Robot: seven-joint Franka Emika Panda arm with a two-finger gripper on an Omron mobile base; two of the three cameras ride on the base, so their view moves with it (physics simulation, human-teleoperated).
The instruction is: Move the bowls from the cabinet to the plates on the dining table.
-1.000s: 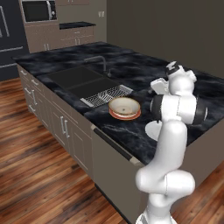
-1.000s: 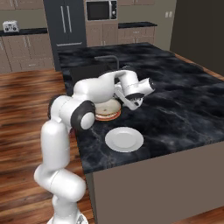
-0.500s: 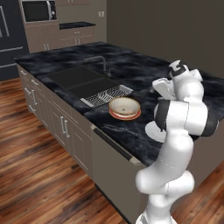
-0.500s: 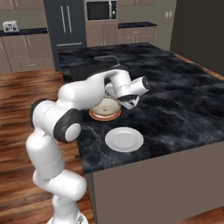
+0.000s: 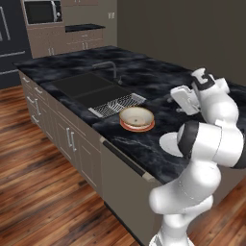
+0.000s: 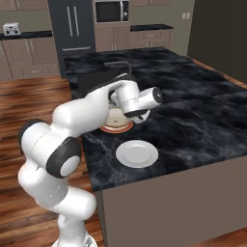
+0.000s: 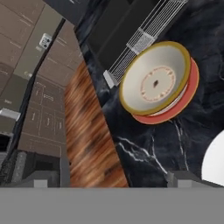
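Observation:
A wide cream bowl (image 7: 155, 83) with a tan rim sits on the orange-red plate (image 7: 186, 104) on the dining table (image 5: 144, 77), beside the sink's rack. The same bowl (image 5: 137, 116) lies left of my hand in the left base view. The white plate (image 6: 137, 154) lies bare near the table's front edge, and its rim (image 7: 216, 164) shows in the hand view. My gripper (image 7: 113, 178) hovers above the black top, a little back from the bowl. It is open, with nothing between its fingertips (image 7: 181, 177). The cabinet is in view.
A dark sink (image 5: 89, 89) with a faucet (image 5: 113, 71) and a wire rack (image 5: 117, 104) lies just beyond the bowl. My own elbow (image 6: 72, 120) bulges over the table's near edge. Wooden floor (image 5: 33, 182) runs along the table's left side.
My elbow has swung out and down toward the base. The hand has stayed above the table near the bowl, still open. Bowl and plates have not moved.

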